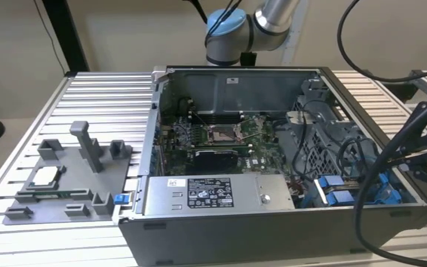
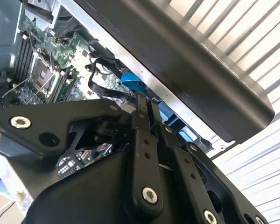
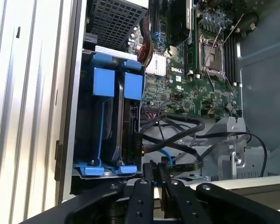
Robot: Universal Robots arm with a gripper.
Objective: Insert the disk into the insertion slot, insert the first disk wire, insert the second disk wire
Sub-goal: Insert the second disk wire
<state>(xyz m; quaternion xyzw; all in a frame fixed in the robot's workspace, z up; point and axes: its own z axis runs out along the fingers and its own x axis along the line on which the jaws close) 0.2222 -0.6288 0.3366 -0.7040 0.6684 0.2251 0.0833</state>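
- A grey plastic tray (image 1: 58, 189) with upright pegs lies on the ribbed metal table (image 1: 102, 94), well to the exterior view's left of the open computer case (image 1: 236, 78).
- Inside the case, a green circuit board (image 1: 221, 136) covers the floor, and a grey box (image 1: 213, 194) with a sticker sits along the case's near wall.
- At the case's near corner on the exterior view's right stands the insertion slot (image 1: 339, 192), a metal bay with blue rails.
- In the first wrist view the disk (image 3: 119, 126) stands on edge inside that slot (image 3: 91, 135), framed by its blue carrier, blue tabs facing out.
- Black cables (image 3: 177, 135) and one thin blue wire (image 3: 164, 155) loop beside the bay, over a grey metal bracket, between it and the gripper.
- The gripper (image 3: 156, 170) hangs just beside the bay, near the cables; its fingers (image 3: 151, 167) stand close together, only a narrow gap between them.
- Whether they pinch a wire, I cannot tell.
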